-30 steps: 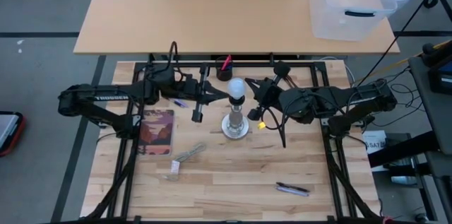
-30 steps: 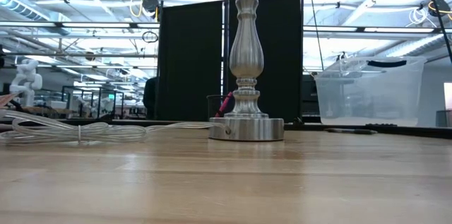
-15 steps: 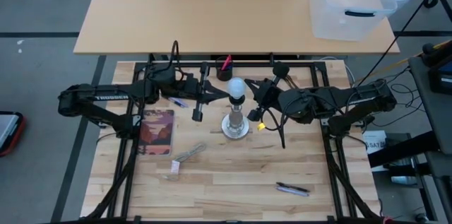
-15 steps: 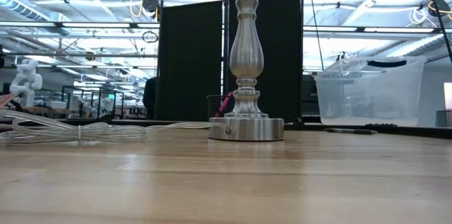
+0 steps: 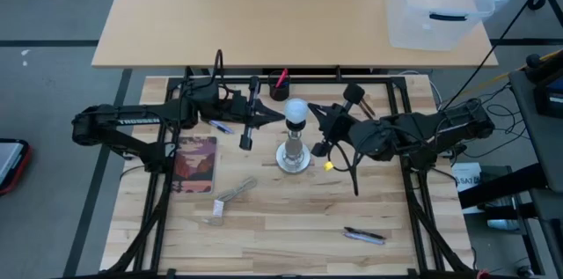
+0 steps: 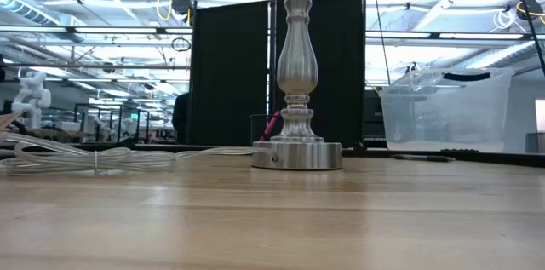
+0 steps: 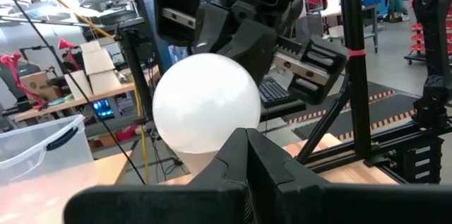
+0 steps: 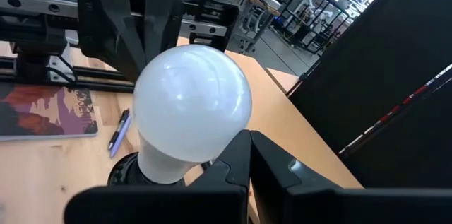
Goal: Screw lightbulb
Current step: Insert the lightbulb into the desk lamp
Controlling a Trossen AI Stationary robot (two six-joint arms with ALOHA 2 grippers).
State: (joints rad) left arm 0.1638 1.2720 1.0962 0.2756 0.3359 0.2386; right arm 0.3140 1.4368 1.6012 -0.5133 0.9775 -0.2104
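Note:
The frosted white lightbulb sits upright with its neck in the socket on top of the silvery stand. The stand's disc foot rests on the wooden table. My left gripper is shut, level with the bulb on its left side. In the left wrist view the bulb shows just past my shut fingertips. My right gripper is shut, close on the bulb's right side. In the right wrist view the bulb and its neck show beside my fingertips. My left gripper reaches level from the table's left, its shut tips right by the bulb's lower half; I cannot tell whether they touch it. My right gripper reaches level from the table's right, its shut tips beside the bulb; I cannot tell whether they touch it.
A book and a coiled clear cord lie left of the stand. The cord also shows in the low view. A pen lies near the front right, and a cup with a red pen stands behind the stand. A clear bin stands on the far table.
My right gripper has turned about its own long axis beside the bulb and has shifted slightly toward the table's near edge. The bulb and the stand have stayed where they were.

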